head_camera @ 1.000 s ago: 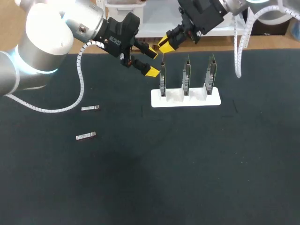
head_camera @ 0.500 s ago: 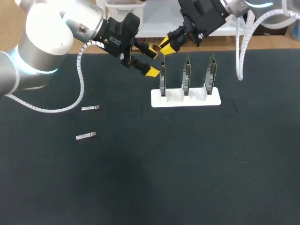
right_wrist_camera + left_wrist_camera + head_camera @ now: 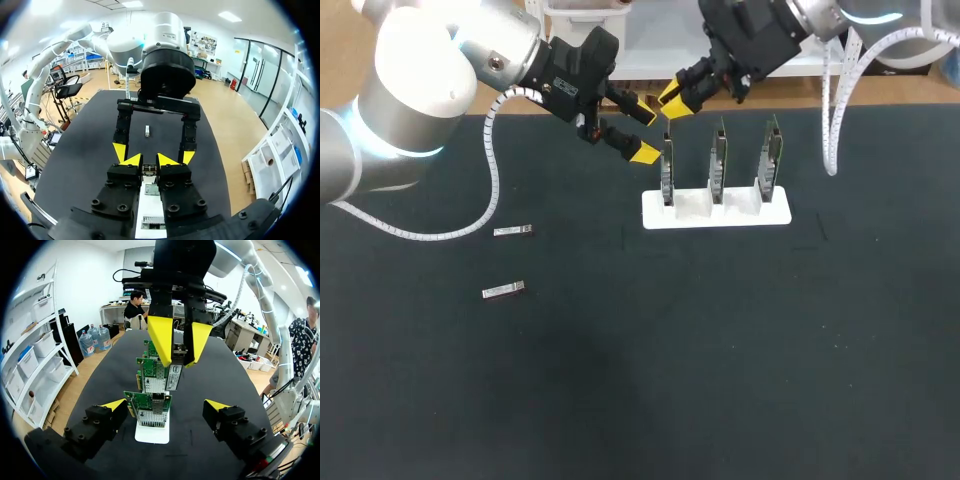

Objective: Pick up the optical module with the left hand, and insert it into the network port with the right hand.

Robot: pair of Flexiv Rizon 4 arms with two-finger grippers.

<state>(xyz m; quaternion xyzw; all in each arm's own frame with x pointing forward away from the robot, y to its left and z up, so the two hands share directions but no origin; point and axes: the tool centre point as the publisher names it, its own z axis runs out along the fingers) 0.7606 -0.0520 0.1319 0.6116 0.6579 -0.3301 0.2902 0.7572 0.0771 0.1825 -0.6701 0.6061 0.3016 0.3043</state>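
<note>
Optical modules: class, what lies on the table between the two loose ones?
Nothing. In the head view, the stretch of black table between the farther optical module and the nearer optical module is bare.

Table (image 3: 720, 350) cover matt black, cloth-like; stand (image 3: 715, 212) at the far side smooth white plastic; two optical modules (image 3: 513, 231) (image 3: 503, 291) at left bright bare metal; left arm (image 3: 430, 70) shell glossy silver-white.

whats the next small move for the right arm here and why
Probably ease the right gripper a little to the left, to line the module up with the leftmost card's port. The optical module looks pinched between its fingers, just over that card's top edge, and the left gripper hangs open beside the card, holding nothing.
</note>
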